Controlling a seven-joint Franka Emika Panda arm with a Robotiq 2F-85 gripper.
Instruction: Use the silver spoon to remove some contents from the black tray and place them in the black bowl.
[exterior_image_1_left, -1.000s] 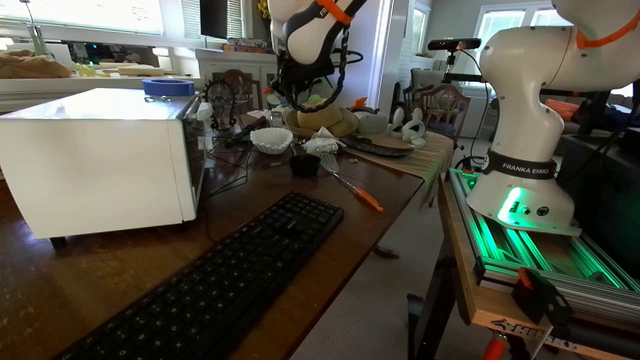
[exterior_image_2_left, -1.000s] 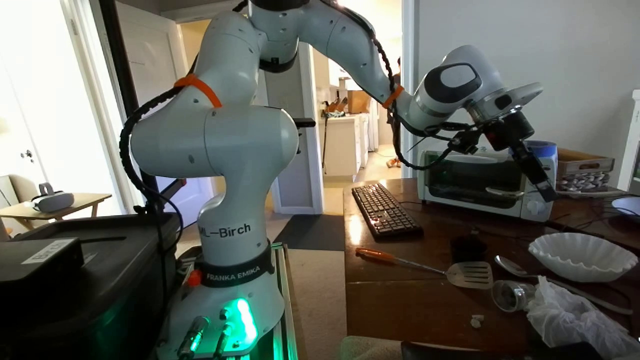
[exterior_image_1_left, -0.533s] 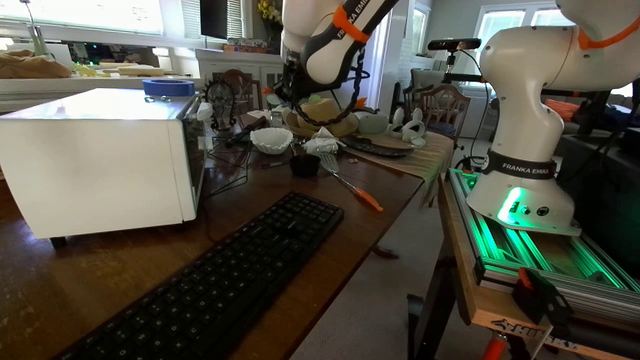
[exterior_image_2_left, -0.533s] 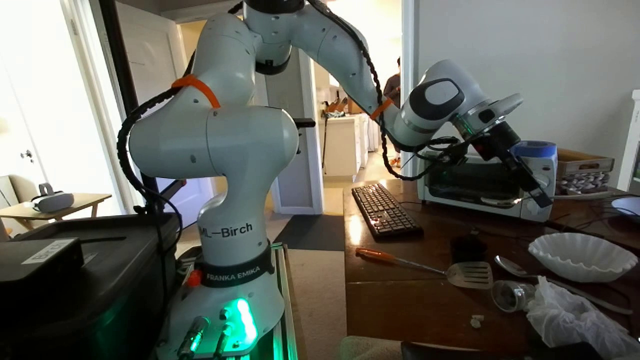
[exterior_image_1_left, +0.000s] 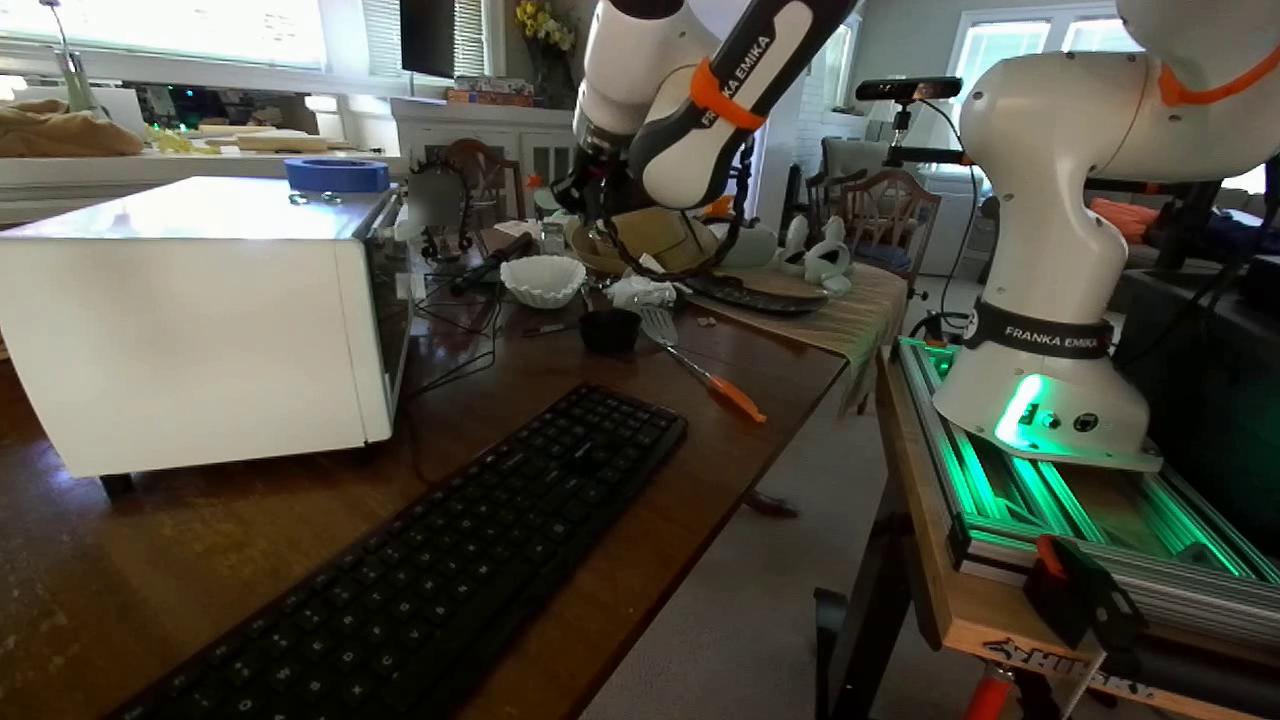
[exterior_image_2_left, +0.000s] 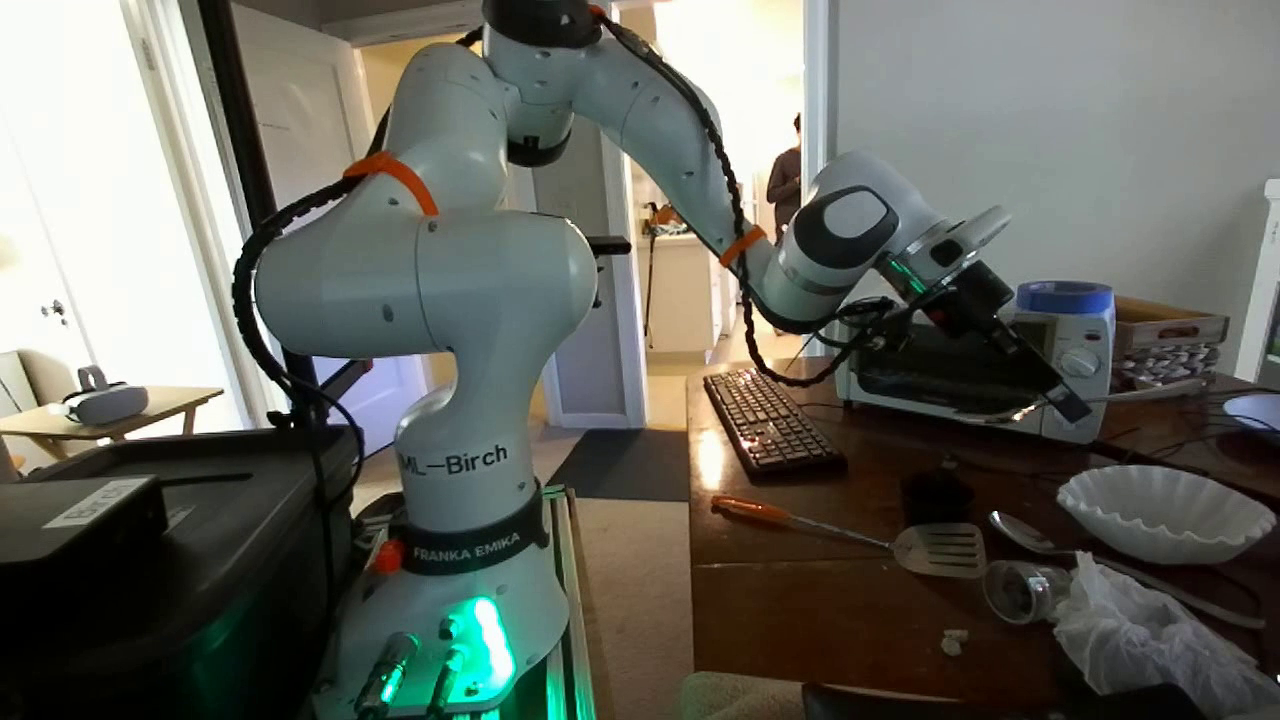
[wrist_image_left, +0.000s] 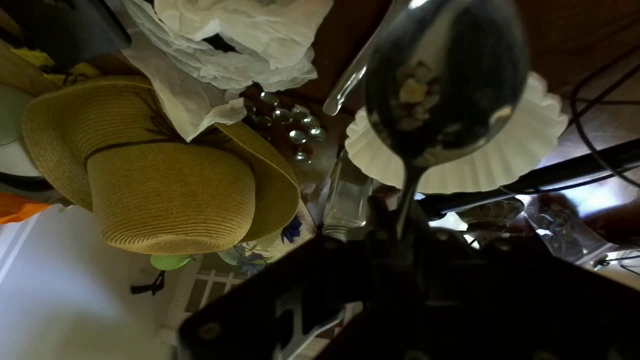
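My gripper (wrist_image_left: 398, 212) is shut on the handle of the silver spoon (wrist_image_left: 450, 60), whose bowl fills the top of the wrist view. Pale marks show in that bowl; bits or reflections, I cannot tell. In an exterior view the spoon (exterior_image_2_left: 985, 416) is held nearly level above the table, before the toaster oven, with the gripper (exterior_image_2_left: 1068, 402) around its handle. A small round dark vessel (exterior_image_1_left: 610, 330), apparently the black bowl (exterior_image_2_left: 935, 500), stands on the table. It also appears beyond the spatula. A flat dark object (exterior_image_1_left: 757, 293) lies farther back; whether it is the black tray is unclear.
A white fluted bowl (exterior_image_2_left: 1165, 515), a second spoon (exterior_image_2_left: 1030, 538), a glass jar (exterior_image_2_left: 1020, 590) and a white plastic bag (exterior_image_2_left: 1150, 640) crowd one side. The keyboard (exterior_image_1_left: 450, 560), toaster oven (exterior_image_1_left: 200, 320), orange-handled spatula (exterior_image_1_left: 735, 397) and straw hat (wrist_image_left: 170, 195) lie around.
The arm has come lower, shifting left in one exterior view and right in another. The spoon has travelled down with it, still gripped. Objects on the table have stayed put.
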